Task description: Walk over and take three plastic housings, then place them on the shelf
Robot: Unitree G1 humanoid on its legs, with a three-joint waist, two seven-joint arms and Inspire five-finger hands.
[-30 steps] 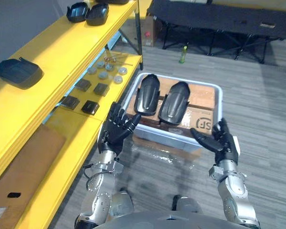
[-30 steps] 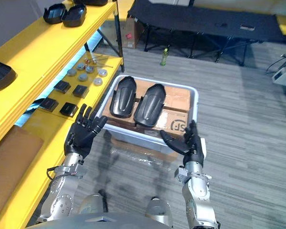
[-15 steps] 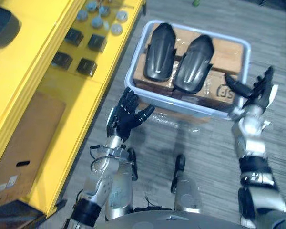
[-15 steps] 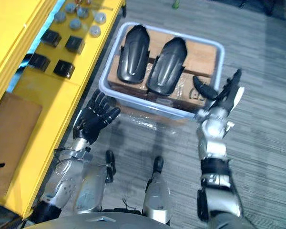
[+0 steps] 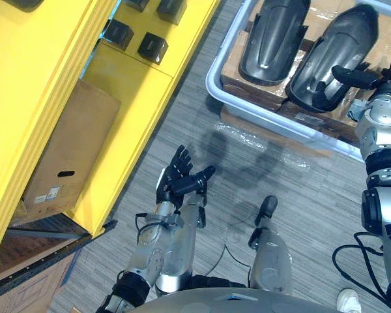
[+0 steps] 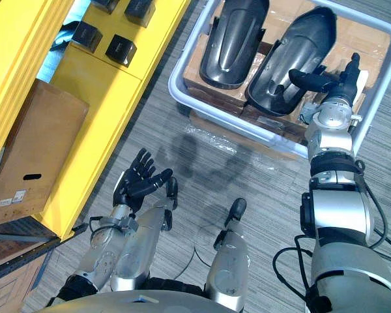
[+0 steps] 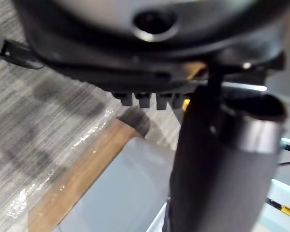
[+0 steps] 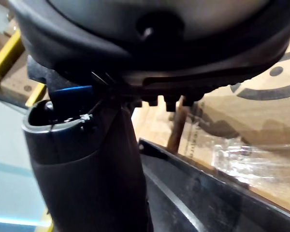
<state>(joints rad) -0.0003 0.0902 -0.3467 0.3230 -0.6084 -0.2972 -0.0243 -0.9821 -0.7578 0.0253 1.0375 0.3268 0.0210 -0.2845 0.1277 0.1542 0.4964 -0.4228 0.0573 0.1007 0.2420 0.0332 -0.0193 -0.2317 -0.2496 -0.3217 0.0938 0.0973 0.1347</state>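
Since half a second back the whole view has tipped downward (the head moved, not the goods), yet the right hand [image 6: 331,83] really has come in over the tub [image 6: 182,104], while the left hand [image 6: 138,182] has dropped back from the tub's near corner.

Right eye view: the step looks to be the grasp on the right housing [image 6: 293,59]; to my eye it wants the fingers slid under the shell's near end before the thumb closes, since a smooth curved shell may squirt out of a shallow pinch; then a lift straight up, clear of the rim and of the left housing [image 6: 234,39] lying just beside it. Both housings rest on cardboard [image 6: 281,12] in the tub; neither is held. The right hand's thumb lies across the near end of the right housing, fingers straight and well parted from it, gripping nothing; whether it touches the shell I cannot tell. The left hand hangs over the floor [image 6: 202,169], well apart from the tub, fingers spread wide and empty; the yellow shelf [image 6: 98,85] runs along the robot's left.

Left eye view: the same layout; nothing to add.

Right wrist view: this hand's fingers [image 8: 169,101] stand out straight; the housing's dark edge shows just past the thumb, wrapped cardboard beyond; nothing is gripped.

Left wrist view: straight fingers again; past them floor and what seems the tub's grey wall; nothing is in this hand.
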